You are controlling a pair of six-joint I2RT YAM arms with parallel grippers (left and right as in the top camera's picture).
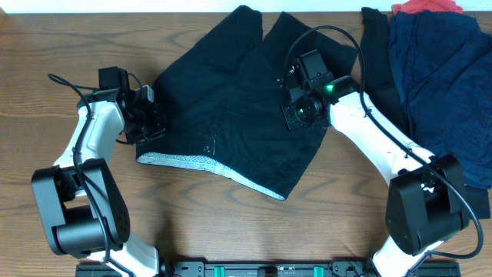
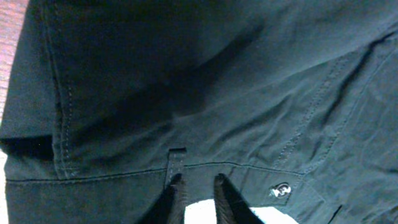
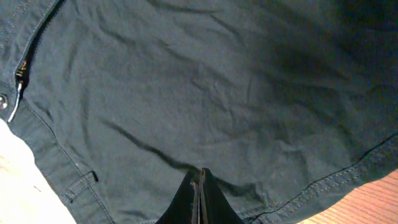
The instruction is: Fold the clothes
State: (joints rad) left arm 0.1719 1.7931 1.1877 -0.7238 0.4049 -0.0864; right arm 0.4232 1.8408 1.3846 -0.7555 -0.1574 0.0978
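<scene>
Left tool point(image 2: 196, 182) sits at the waistband by the belt loop point(image 2: 177, 155), fingers almost together; whether it has cloth, nobody can tell. The black shorts point(image 1: 231, 100) lie spread across the centre of the table point(image 1: 46, 46). Right tool point(image 3: 199, 175) is clamped tight, seemingly nipping the front of the shorts. Lifting both evenly with the fabric taut should make the fold clean.

The right hand point(image 3: 199, 175), fingers pressed together, is held over the front of the black shorts point(image 3: 205, 93).
</scene>
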